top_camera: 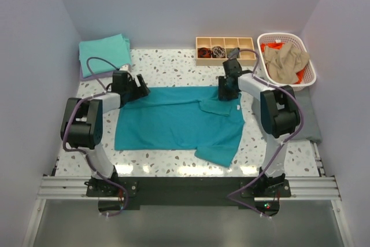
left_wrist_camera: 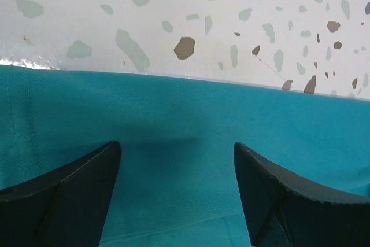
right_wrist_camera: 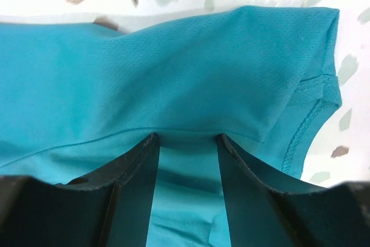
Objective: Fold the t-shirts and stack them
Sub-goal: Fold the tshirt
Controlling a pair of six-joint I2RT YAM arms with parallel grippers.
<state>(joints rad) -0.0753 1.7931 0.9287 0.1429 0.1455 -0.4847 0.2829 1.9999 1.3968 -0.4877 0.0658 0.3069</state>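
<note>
— Where is the teal t-shirt (top_camera: 173, 121)?
— Spread across mid-frame in the top view.
— Your left gripper (left_wrist_camera: 176, 146)?
— It is over the shirt's upper-left edge, jaws wide apart, holding nothing.
— And the right gripper (right_wrist_camera: 186, 137)?
— At the upper-right shoulder, half apart, with a raised fold across my fingertips (right_wrist_camera: 147, 143). Whether it is gripped, I cannot tell.

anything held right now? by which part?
Nothing clamped, as far as the views show. The left end effector is open over the teal t-shirt's far edge. The right end effector has its jaws parted, tips pressed into fabric near the sleeve hem.
</note>
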